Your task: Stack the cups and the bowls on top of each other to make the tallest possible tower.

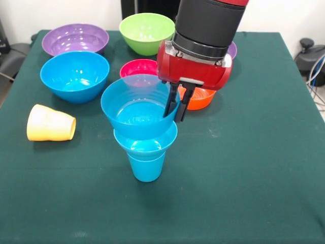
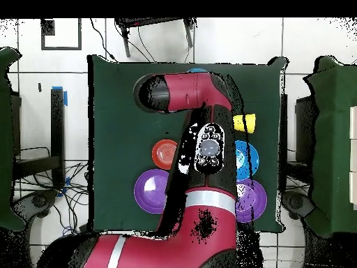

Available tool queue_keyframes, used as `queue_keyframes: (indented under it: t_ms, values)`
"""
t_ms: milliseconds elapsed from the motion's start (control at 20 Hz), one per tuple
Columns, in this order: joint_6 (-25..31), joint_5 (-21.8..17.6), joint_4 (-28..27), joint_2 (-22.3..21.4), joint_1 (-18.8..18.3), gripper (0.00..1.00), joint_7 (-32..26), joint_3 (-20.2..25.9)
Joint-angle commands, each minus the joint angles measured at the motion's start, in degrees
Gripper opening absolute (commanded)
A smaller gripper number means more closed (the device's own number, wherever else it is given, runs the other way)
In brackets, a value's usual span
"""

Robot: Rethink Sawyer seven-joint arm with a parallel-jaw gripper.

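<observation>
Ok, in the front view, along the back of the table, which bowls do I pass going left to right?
Purple bowl → lime green bowl → a second purple bowl, mostly hidden behind the arm. The pink-red and orange bowls sit nearer, so I leave them out.

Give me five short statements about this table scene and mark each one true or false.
1. The yellow cup stands upright. False: it lies on its side.
2. Two blue bowls sit in the blue cup. True: top bowl, lower bowl.
3. The gripper is at the top bowl's rim. True.
4. The green bowl is part of the tower. False: it sits alone at the back.
5. The orange bowl is upside down. False: it faces up.
</observation>
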Motion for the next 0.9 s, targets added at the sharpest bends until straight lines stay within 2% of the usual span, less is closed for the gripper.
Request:
queue_keyframes:
  t_ms: [50,900]
  values:
    - [-3.93,-1.73,5.10,3.03,-0.39,0.00,1.90,4.75]
    - [-3.57,-1.02,6.53,3.29,-0.27,0.00,2.88,4.30]
